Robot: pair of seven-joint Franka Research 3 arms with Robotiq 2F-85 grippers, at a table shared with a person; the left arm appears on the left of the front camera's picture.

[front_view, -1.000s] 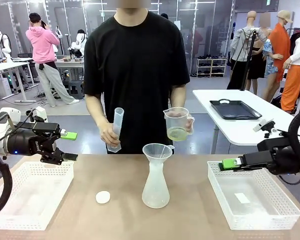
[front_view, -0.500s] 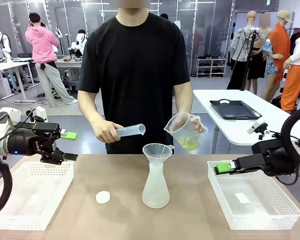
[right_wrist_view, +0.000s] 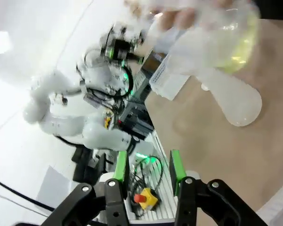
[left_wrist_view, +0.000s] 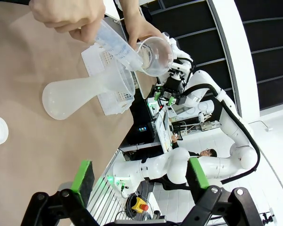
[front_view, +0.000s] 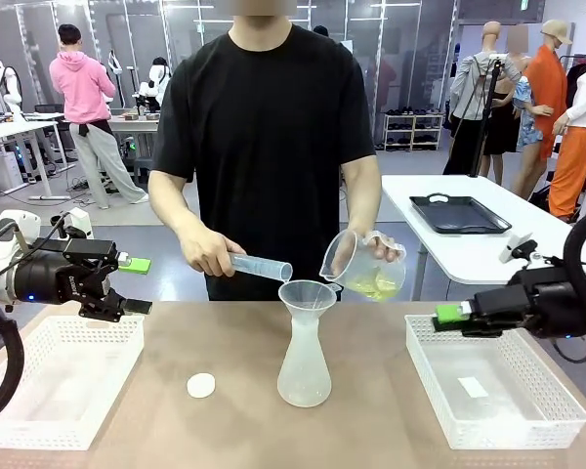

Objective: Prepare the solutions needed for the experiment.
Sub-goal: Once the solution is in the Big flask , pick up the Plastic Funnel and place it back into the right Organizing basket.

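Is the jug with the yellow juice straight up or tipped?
Tipped: the jug leans toward the flask, yellow liquid pooled in its low corner.

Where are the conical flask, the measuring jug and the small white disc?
conical flask (front_view: 304, 376), front view, on its wide lower body.
measuring jug (front_view: 356, 269), front view, on its clear tilted wall.
small white disc (front_view: 201, 385), front view, on its flat top.

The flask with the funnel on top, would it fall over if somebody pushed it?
Probably not easily: the conical flask has a wide base. It looks light and nearly empty, so a push would likely slide it. The funnel only rests in its neck, so it might wobble off.
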